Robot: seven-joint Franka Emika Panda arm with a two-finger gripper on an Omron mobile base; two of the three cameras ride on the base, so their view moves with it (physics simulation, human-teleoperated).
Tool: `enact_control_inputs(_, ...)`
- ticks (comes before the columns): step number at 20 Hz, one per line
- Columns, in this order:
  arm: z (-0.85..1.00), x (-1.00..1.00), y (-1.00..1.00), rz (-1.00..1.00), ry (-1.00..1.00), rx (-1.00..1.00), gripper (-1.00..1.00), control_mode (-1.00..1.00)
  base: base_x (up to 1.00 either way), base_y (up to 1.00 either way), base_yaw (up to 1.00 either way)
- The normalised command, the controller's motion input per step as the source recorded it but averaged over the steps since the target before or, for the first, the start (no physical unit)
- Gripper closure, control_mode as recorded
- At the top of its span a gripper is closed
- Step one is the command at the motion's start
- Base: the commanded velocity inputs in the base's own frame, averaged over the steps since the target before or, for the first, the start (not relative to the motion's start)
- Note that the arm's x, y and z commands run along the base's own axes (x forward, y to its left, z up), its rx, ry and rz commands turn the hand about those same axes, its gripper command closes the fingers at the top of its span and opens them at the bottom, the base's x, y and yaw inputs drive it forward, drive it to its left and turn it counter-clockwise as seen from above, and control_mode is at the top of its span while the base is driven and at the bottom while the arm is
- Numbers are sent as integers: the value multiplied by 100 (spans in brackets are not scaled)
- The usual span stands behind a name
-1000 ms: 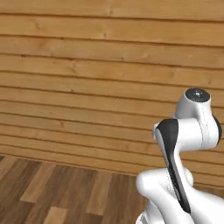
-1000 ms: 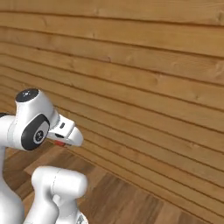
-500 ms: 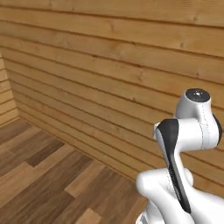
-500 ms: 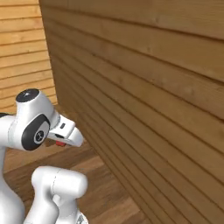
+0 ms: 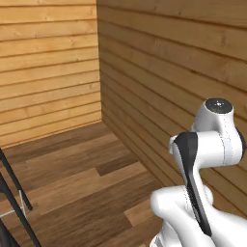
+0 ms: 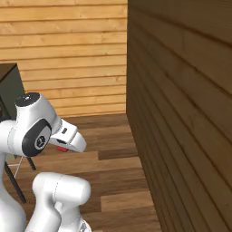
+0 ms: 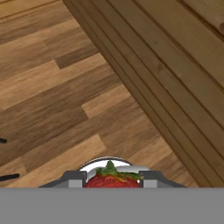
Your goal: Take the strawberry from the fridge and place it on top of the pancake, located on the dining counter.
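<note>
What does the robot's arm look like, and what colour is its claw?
The arm is made of smooth, rounded white shells with dark grey to black bands at the joints and a grey cap on top. Another round joint has a dark grey disc on its side. The claw has small grey fingertips. No cables show.

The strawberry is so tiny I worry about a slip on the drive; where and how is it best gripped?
Probably just as it is held now: the gripper is shut on the strawberry, one fingertip on each flank of the red body. In the hand view the green leafy cap shows above the red body between the tips. The rounded sides are the widest part; the leafy cap is thin and gives little to hold.
</note>
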Motion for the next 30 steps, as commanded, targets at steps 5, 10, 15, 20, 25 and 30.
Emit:
enact_control_inputs(5,0,0,0,0,0,0,100,100,100,0,66)
enact_control_inputs(10,0,0,0,0,0,0,100,100,100,0,71)
enact_control_inputs(15,0,0,0,0,0,0,100,100,92,-19,82)
enact_control_inputs(20,0,0,0,0,0,0,100,100,92,-30,80)
enact_control_inputs(25,0,0,0,0,0,0,100,100,60,-32,82)
enact_control_inputs(30,0,0,0,0,0,0,100,100,43,-7,86)
